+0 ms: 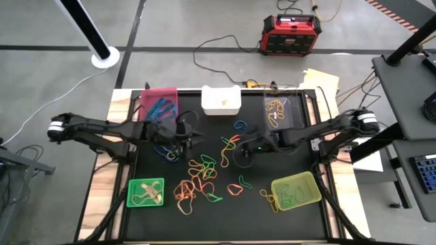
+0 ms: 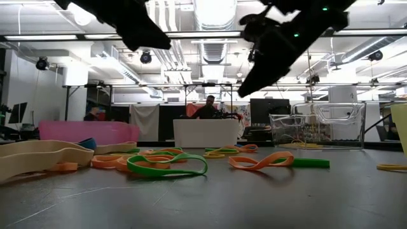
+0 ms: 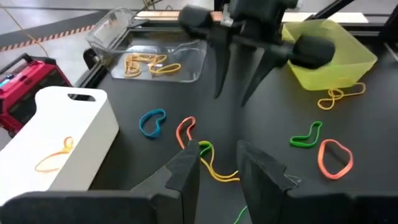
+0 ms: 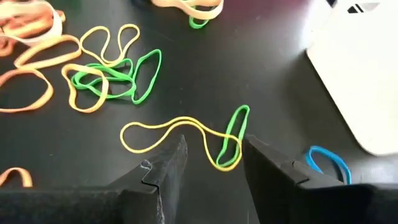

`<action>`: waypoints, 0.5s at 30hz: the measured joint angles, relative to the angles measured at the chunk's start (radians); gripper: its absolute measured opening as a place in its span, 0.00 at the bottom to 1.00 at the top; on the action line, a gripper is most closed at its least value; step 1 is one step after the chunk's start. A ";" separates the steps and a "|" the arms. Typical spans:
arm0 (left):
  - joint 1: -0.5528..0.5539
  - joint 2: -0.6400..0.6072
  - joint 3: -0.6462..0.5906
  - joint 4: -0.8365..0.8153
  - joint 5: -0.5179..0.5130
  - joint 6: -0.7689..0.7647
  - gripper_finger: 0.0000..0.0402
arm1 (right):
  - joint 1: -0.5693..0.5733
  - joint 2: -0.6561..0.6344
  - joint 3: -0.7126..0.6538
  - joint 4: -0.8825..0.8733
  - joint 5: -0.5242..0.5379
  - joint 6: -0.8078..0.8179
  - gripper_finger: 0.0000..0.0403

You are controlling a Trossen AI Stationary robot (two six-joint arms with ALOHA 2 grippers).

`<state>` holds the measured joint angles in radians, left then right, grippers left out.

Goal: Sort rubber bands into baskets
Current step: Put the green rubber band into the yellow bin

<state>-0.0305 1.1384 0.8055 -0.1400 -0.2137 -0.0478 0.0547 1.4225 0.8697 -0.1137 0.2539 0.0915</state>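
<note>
Many rubber bands (image 1: 202,173) lie loose on the black mat between the baskets: pink (image 1: 159,103), white (image 1: 221,100), clear (image 1: 283,109), bright green (image 1: 146,192) and yellow-green (image 1: 296,190). My left gripper (image 1: 187,139) is open and empty above the mat's middle left; its fingers (image 3: 219,173) point toward a yellow band (image 3: 214,168). My right gripper (image 1: 244,151) is open and empty, facing it. In its wrist view it (image 4: 214,171) hovers over a yellow band (image 4: 165,124) crossed with a green one (image 4: 234,127). Both are raised off the mat in the low view.
The pink basket holds blue bands, the clear one tan-orange bands (image 3: 149,62), the white one a single band (image 3: 53,158), and the two green ones several each. A red-and-black box (image 1: 291,34) and cables lie on the floor beyond the table. A person (image 2: 206,109) shows far behind.
</note>
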 joint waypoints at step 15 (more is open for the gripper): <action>-0.163 -0.179 -0.042 -0.114 -0.276 -0.094 0.23 | -0.015 0.267 0.253 -0.084 0.067 -0.063 0.38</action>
<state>-0.1934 0.9590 0.7637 -0.2535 -0.4899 -0.1413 0.0398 1.6898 1.1230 -0.1982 0.3206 0.0284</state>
